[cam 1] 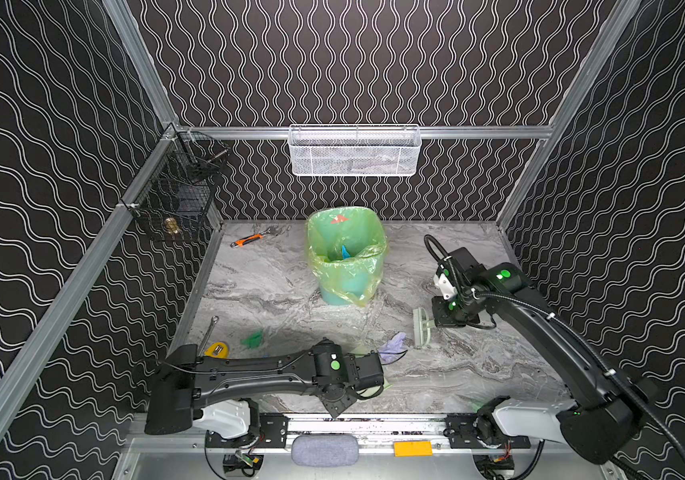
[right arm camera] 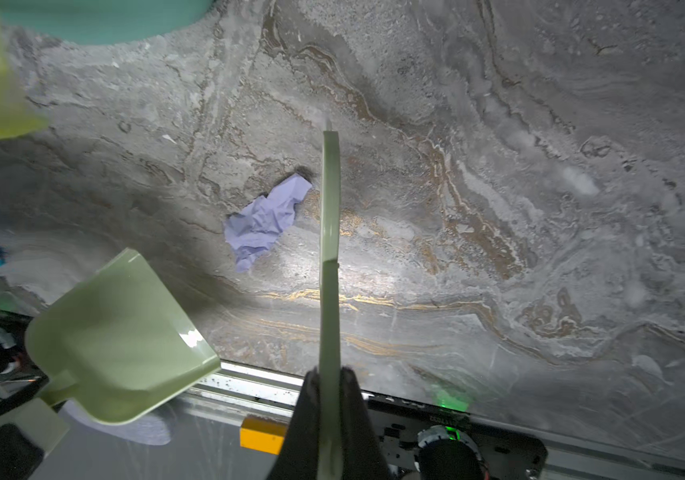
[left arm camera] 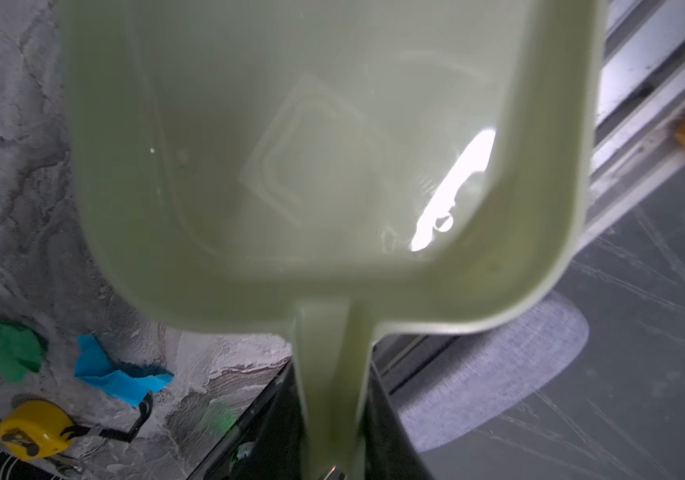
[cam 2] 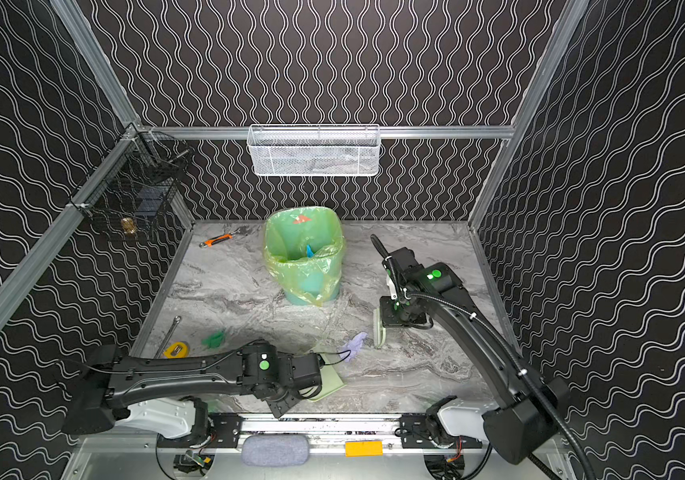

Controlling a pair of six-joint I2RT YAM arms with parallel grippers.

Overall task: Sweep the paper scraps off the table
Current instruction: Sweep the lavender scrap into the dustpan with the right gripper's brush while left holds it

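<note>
My left gripper [left arm camera: 330,374] is shut on the handle of a pale green dustpan [left arm camera: 311,166], held low over the table [cam 1: 457,374] near its front edge. In both top views the arm hides most of the dustpan [cam 2: 329,380]. My right gripper [right arm camera: 329,382] is shut on a thin pale green brush [right arm camera: 329,232]. The brush [cam 1: 421,328] stands just right of a lilac paper scrap [right arm camera: 266,220] [cam 1: 392,345]. A green scrap [cam 1: 252,338] [left arm camera: 8,349] and a blue scrap [left arm camera: 118,376] lie behind the left arm.
A bin [cam 1: 374,249] lined with a green bag stands at the middle back, with a blue scrap inside. An orange-handled wrench [cam 1: 249,240] lies at the back left. A yellow tape measure [cam 1: 217,349] and a metal spanner [cam 1: 209,330] lie by the left rail.
</note>
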